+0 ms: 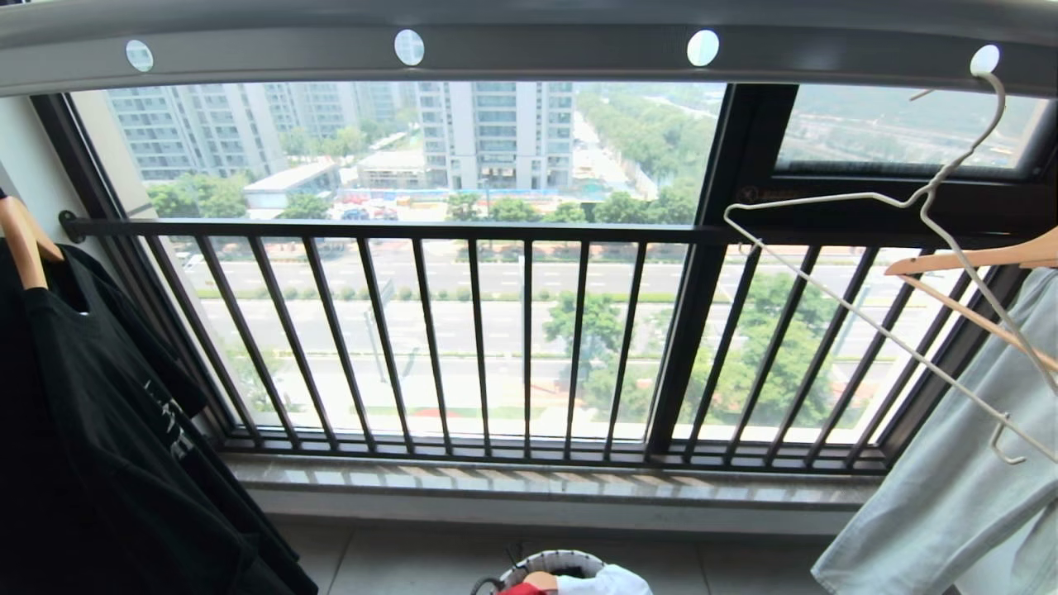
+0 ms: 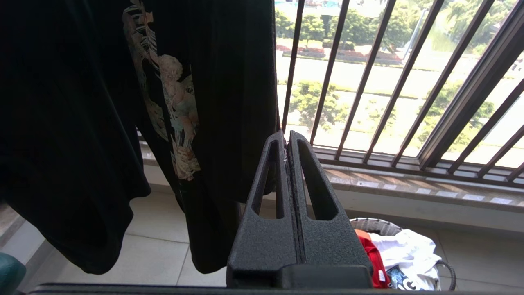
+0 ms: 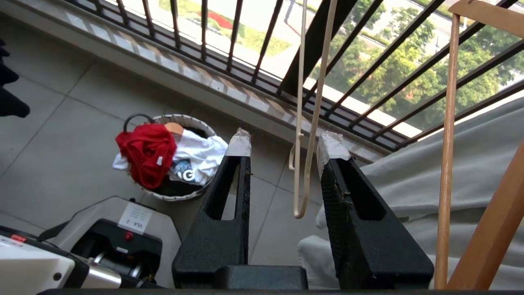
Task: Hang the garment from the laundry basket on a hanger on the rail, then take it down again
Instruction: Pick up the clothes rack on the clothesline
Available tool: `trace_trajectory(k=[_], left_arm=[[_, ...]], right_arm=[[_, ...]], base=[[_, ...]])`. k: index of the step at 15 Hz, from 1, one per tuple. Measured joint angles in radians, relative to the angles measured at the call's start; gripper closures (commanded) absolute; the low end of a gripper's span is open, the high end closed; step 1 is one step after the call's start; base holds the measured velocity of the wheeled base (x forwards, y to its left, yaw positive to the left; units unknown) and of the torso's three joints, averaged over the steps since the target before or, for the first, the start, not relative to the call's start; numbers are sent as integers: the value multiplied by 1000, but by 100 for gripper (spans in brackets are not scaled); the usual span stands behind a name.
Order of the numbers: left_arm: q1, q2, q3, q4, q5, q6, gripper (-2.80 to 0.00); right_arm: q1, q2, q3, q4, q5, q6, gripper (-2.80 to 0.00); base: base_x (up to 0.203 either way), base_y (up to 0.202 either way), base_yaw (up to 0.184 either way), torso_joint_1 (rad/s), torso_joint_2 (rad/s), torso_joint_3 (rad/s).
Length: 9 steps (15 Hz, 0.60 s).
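One crumpled red garment [image 3: 148, 155] drapes over the laundry basket [image 3: 186, 121].

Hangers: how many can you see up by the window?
3. A white wire hanger hangs empty from the rail on the right, a wooden hanger holds the pale cloth beside it, and another wooden hanger carries the black shirt on the left. More may hide outside the picture.

I'm looking at high-rise apartment balcony serving as laundry-drying spot: drying rail [image 1: 529, 49] running overhead, shirts hanging on hangers, barred window railing [image 1: 496, 330] overlooking towers and street, laundry basket [image 3: 172, 159] sitting on tiled floor.
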State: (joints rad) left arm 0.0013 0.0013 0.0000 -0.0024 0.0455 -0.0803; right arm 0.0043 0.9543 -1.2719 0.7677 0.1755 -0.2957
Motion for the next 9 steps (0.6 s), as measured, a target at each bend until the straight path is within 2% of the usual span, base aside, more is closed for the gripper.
trace_trajectory(k=[6,9], left_arm=[[0,0,0,0,0,0,0],[0,0,0,0,0,0,0]], right_arm=[[-1,36,7,-5,-1,-16,-280],[-4,81,4,-57,-5,-15,-280]], base=[[0,0,0,0,0,0],[0,0,0,0,0,0]])
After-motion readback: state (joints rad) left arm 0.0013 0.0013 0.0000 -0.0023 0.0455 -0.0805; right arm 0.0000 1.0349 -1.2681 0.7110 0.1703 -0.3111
